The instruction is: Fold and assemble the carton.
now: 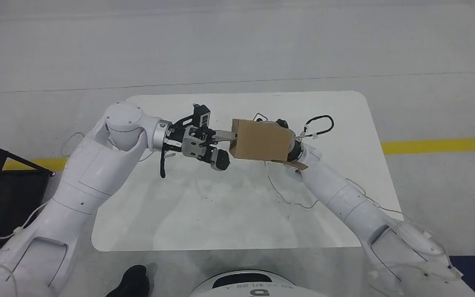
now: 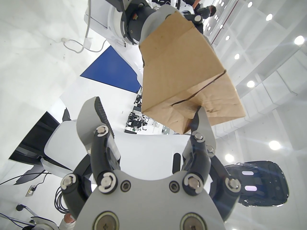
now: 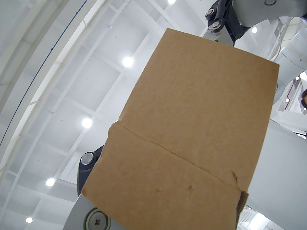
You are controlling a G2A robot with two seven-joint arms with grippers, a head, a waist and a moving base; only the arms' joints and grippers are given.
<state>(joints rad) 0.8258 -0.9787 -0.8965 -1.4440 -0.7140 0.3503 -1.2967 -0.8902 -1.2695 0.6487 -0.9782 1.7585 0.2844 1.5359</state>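
A brown cardboard carton is held in the air above the white table, between my two arms. My right gripper is shut on its right end; in the right wrist view the carton covers most of that gripper, with one finger showing beside a creased flap. My left gripper is at the carton's left end. In the left wrist view the left gripper is open wide, and one fingertip touches the wrinkled end flap of the carton.
A black cable loop sticks up by the right wrist. The table's front half lies bare below the arms. A yellow floor line runs past the table's right edge.
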